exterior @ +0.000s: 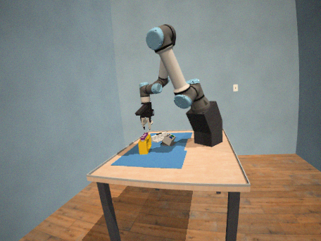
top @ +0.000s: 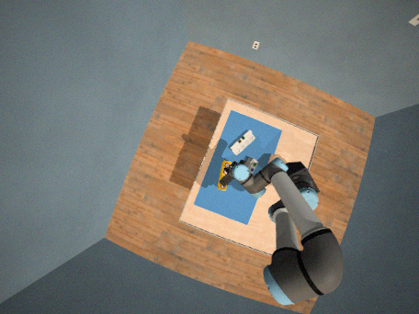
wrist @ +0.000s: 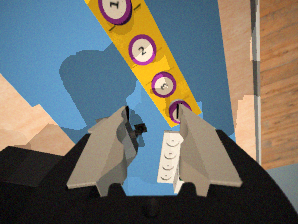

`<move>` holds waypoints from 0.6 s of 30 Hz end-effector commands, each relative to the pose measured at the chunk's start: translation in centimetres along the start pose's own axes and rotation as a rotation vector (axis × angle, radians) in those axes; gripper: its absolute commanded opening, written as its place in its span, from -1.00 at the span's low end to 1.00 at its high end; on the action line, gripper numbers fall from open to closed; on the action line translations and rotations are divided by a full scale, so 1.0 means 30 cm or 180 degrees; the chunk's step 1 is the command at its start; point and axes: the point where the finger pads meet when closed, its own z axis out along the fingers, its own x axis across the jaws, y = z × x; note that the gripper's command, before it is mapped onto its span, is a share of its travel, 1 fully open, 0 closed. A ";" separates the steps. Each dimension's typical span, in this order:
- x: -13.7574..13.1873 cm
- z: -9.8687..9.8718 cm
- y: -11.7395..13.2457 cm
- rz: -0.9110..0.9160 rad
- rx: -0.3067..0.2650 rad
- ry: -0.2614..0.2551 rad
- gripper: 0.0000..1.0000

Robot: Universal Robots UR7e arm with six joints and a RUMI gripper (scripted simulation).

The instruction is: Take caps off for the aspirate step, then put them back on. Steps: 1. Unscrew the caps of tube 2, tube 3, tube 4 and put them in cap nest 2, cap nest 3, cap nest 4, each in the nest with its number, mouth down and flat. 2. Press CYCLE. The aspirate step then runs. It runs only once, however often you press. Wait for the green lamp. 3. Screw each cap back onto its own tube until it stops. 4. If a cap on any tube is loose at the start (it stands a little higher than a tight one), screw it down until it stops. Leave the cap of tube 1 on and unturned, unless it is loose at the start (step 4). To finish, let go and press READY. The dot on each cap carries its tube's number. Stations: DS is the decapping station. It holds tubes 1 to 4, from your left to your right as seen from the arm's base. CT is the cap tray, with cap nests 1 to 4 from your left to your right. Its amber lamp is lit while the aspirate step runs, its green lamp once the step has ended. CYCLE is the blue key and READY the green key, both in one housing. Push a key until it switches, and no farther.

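The yellow decapping station (top: 222, 185) (exterior: 143, 148) (wrist: 159, 67) bears purple-rimmed caps with white tops: cap 1 (wrist: 115, 6), cap 2 (wrist: 142, 50), cap 3 (wrist: 163, 85) and cap 4 (wrist: 176, 115), which a finger partly covers. Whether any cap stands higher cannot be told. My gripper (exterior: 146, 129) (wrist: 152, 106) is open and empty, above the station's caps. The white cap tray (top: 235, 148) (wrist: 166, 141) shows its round nests without caps in the wrist view; its lamps are hidden there. The grey key housing (top: 248, 161) (exterior: 168, 141) has a blue and a green key.
The blue mat (top: 230, 208) (exterior: 158, 162) lies under the stations on the wooden table (top: 202, 217) (exterior: 208, 169). The key housing stands between the station and the arm's base (exterior: 205, 127). The cap tray lies beyond one end of the station.
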 end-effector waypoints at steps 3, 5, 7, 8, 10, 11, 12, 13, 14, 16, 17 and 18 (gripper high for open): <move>-0.021 0.001 -0.134 0.0015 -0.0026 0.0004 -0.30; -0.026 0.001 -0.161 0.0015 -0.0026 0.0004 -0.30; -0.031 0.001 -0.187 0.0015 -0.0026 0.0004 -0.30; -0.031 0.001 -0.187 0.0015 -0.0026 0.0004 -0.30; -0.031 0.001 -0.187 0.0015 -0.0026 0.0004 -0.30; -0.031 0.001 -0.187 0.0015 -0.0026 0.0004 -0.30; -0.031 0.001 -0.187 0.0015 -0.0026 0.0004 -0.30; -0.031 0.001 -0.187 0.0015 -0.0026 0.0004 -0.30; -0.031 0.001 -0.187 0.0015 -0.0026 0.0004 -0.30; -0.031 0.001 -0.187 0.0015 -0.0026 0.0004 -0.30; -0.031 0.001 -0.187 0.0015 -0.0026 0.0004 -0.30; -0.031 0.011 -0.187 0.0015 -0.0026 0.0004 -0.30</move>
